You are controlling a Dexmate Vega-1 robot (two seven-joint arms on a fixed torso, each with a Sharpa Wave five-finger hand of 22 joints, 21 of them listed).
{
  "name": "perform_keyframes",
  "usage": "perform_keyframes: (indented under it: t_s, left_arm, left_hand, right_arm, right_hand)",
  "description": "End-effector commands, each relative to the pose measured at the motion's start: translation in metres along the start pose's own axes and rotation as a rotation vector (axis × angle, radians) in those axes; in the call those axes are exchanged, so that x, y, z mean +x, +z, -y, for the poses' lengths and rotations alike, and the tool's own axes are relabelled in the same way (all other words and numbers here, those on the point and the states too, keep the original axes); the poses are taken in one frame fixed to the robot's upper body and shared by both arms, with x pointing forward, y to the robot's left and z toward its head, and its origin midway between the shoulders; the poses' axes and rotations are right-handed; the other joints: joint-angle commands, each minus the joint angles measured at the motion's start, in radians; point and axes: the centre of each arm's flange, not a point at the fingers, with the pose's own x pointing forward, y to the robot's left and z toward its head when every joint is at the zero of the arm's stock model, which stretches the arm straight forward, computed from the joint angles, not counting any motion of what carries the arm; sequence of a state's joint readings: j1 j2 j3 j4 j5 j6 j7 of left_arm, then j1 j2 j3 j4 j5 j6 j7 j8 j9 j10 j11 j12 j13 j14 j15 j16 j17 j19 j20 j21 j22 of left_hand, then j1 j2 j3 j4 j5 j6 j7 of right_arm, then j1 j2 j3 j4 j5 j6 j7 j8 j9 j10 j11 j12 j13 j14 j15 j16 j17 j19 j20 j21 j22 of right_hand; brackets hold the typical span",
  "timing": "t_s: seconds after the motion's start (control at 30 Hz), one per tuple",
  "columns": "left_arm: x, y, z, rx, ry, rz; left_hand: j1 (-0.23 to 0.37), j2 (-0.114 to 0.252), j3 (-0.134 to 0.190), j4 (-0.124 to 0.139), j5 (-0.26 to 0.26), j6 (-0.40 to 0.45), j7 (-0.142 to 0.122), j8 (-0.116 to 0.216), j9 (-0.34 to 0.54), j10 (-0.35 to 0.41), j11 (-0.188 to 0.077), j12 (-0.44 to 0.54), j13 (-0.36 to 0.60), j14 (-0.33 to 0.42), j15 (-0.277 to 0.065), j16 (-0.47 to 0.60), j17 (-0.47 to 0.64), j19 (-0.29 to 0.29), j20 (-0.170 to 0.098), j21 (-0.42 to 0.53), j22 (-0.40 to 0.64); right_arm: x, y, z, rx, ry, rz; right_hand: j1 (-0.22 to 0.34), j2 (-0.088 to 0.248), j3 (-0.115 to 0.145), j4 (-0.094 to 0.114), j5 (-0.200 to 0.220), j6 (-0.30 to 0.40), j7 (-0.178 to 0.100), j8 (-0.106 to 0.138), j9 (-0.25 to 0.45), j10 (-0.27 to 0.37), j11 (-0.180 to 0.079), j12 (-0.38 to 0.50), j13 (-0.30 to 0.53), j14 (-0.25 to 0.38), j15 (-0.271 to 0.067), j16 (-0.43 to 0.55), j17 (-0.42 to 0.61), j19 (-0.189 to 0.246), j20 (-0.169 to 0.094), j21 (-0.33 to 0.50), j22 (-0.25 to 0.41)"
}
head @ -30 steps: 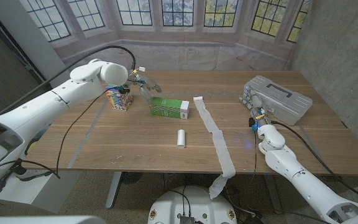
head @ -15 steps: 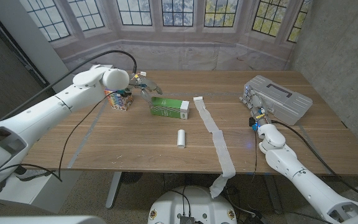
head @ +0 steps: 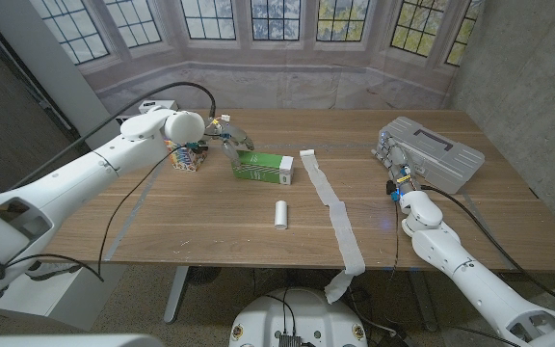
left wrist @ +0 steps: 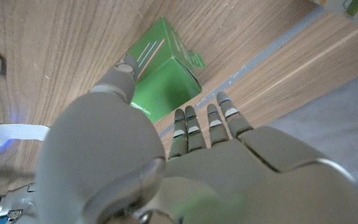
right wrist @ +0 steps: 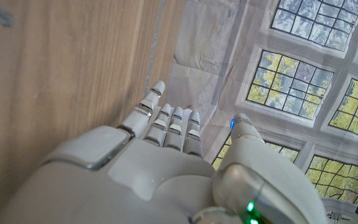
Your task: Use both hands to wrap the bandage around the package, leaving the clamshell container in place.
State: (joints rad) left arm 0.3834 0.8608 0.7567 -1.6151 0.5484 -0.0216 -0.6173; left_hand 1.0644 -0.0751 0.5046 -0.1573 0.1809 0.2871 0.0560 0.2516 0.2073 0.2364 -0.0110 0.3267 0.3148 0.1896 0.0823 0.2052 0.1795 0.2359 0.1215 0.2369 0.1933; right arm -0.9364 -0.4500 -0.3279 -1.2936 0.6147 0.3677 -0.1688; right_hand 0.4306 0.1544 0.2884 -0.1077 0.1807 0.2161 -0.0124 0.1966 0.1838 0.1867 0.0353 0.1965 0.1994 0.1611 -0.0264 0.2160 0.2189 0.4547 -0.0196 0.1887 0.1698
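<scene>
The green package (head: 263, 167) lies on the table's far middle; it also shows in the left wrist view (left wrist: 165, 76). My left hand (head: 225, 135) hovers at its left end with fingers apart and nothing in them (left wrist: 191, 155). The white bandage strip (head: 331, 204) runs from beside the package's right end to the near edge and hangs over it. A small white roll (head: 280, 214) lies nearer, in the middle. The grey clamshell container (head: 432, 153) stands at the right. My right hand (head: 394, 166) waits by its near left corner, fingers straight and empty (right wrist: 166, 134).
A small colourful box (head: 186, 155) stands just left of the package, under my left arm. A black cable (head: 123, 193) droops from that arm over the table's left part. Windows and a wall lie beyond the far edge.
My left hand has come down a little by the package's left end. The right arm and the other things stay put.
</scene>
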Motion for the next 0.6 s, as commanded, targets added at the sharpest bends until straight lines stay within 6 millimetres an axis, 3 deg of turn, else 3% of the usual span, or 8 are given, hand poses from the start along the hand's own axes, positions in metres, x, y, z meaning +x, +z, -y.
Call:
perform_keyframes:
  t_s: [0.03,0.13,0.2,0.43,0.6]
  left_arm:
    - [0.0079,0.0040,0.0032,0.004,0.003,0.006]
    - [0.0079,0.0051,0.0041,0.016,0.007,0.001]
    - [0.0077,0.0058,0.0048,0.024,0.017,-0.004]
    - [0.0075,0.0077,0.0093,0.045,0.025,-0.019]
    - [0.0066,0.0082,0.0120,0.060,0.035,-0.030]
  left_hand:
    - [0.015,-0.002,-0.008,0.002,0.000,0.041,-0.016,0.016,0.009,0.036,-0.009,0.020,0.012,0.034,-0.015,0.008,0.004,0.014,-0.001,0.007,0.004]
    - [0.017,0.001,-0.013,0.003,0.000,0.070,-0.017,0.026,0.013,0.062,-0.022,0.035,0.022,0.053,-0.024,0.010,0.005,0.022,-0.002,0.010,0.005]
    - [0.020,0.001,-0.018,0.003,0.001,0.101,-0.035,0.039,0.018,0.096,-0.033,0.053,0.030,0.075,-0.037,0.013,0.005,0.034,-0.005,0.014,0.005]
    - [0.031,0.003,-0.026,0.002,0.004,0.192,-0.056,0.079,0.031,0.174,-0.078,0.094,0.057,0.153,-0.083,0.024,0.008,0.064,-0.015,0.026,0.007]
    - [0.037,0.009,-0.026,0.003,0.005,0.238,-0.068,0.102,0.036,0.217,-0.095,0.113,0.070,0.188,-0.101,0.031,0.012,0.078,-0.021,0.031,0.007]
  right_arm:
    - [0.0008,-0.0026,0.0022,0.001,-0.004,-0.006]
    - [0.0011,-0.0032,0.0025,0.002,-0.003,-0.007]
    - [0.0013,-0.0034,0.0026,0.003,-0.002,-0.007]
    - [0.0015,-0.0034,0.0025,0.002,0.001,-0.008]
    - [0.0025,-0.0035,0.0011,0.001,0.006,-0.009]
  right_hand:
    - [-0.004,-0.006,-0.001,-0.006,-0.005,0.004,0.004,-0.003,0.006,0.004,0.003,0.003,0.002,-0.001,0.007,0.003,-0.001,0.000,0.006,0.007,0.003]
    - [-0.004,-0.006,-0.001,-0.006,-0.005,0.004,0.004,-0.002,0.006,0.004,0.003,0.003,0.002,0.000,0.007,0.003,-0.001,0.000,0.007,0.006,0.003]
    - [-0.004,-0.005,-0.001,-0.006,-0.005,0.004,0.004,-0.002,0.006,0.003,0.003,0.003,0.002,-0.001,0.006,0.003,-0.001,0.000,0.006,0.006,0.003]
    - [-0.005,-0.005,-0.001,-0.007,-0.005,0.005,0.004,-0.002,0.006,0.003,0.001,0.003,0.002,0.000,0.006,0.004,-0.001,0.001,0.007,0.007,0.003]
    - [-0.004,-0.005,-0.001,-0.007,-0.005,0.005,0.004,-0.002,0.006,0.002,0.001,0.002,0.002,-0.001,0.006,0.004,-0.001,0.000,0.006,0.006,0.003]
